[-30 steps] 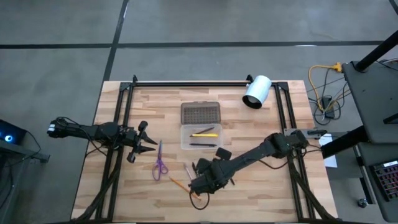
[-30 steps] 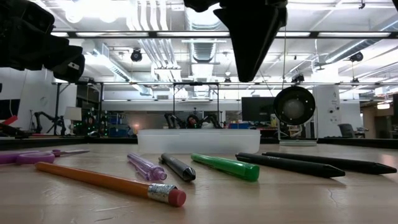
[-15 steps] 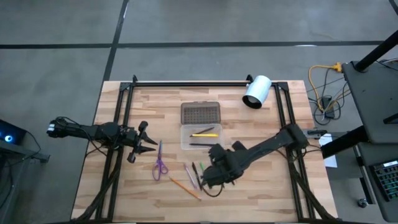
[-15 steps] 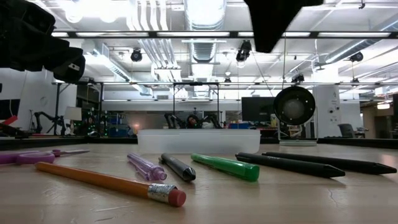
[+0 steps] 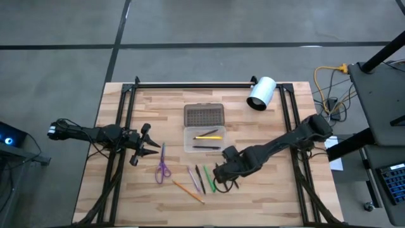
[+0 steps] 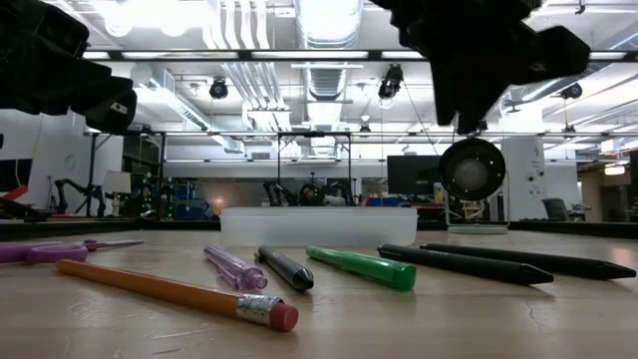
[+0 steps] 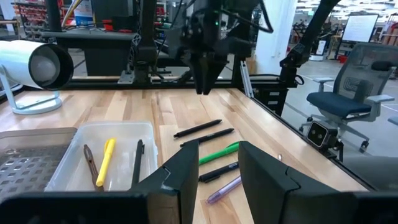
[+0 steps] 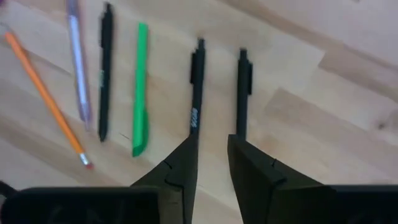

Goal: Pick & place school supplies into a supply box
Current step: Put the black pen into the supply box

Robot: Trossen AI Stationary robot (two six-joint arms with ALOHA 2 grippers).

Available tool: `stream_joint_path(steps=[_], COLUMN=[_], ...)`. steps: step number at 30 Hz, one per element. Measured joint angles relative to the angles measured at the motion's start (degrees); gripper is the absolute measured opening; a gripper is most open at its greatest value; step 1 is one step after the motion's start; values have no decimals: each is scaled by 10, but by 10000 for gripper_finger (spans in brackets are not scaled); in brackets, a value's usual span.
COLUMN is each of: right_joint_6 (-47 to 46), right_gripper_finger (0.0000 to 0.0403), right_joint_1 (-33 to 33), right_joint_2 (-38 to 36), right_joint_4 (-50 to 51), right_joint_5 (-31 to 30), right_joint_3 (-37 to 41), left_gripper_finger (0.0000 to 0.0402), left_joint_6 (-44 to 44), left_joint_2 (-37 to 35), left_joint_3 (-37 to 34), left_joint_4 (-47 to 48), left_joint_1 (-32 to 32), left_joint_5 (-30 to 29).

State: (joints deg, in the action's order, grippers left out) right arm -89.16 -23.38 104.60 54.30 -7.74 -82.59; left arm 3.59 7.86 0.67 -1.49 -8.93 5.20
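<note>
Bare wood between scissors and pen row, supply box just behind.

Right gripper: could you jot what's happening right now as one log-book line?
right gripper: open, above two black pens | left gripper: open, waiting by purple scissors | supply box: open, holds some pens

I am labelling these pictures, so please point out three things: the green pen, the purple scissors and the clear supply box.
green pen (image 8: 140,93): right wrist view, middle of its barrel.
purple scissors (image 5: 162,171): high view, on the handles.
supply box (image 7: 68,163): left wrist view, clear side wall of the tray.
</note>
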Motion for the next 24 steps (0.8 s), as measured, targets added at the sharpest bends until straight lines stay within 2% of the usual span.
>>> stream_joint_path(steps=[7, 24], right_joint_6=[-5, 51], right_gripper_finger=[68, 87], right_joint_1=[15, 31], right_joint_2=[16, 79], right_joint_4=[-2, -1], right_joint_5=[67, 81], right_joint_3=[12, 14], left_gripper_finger=[99, 99], left_joint_6=[0, 0], left_joint_2=[1, 5], left_joint_3=[0, 0], left_joint_4=[0, 0], left_joint_1=[0, 0], left_joint_5=[0, 0])
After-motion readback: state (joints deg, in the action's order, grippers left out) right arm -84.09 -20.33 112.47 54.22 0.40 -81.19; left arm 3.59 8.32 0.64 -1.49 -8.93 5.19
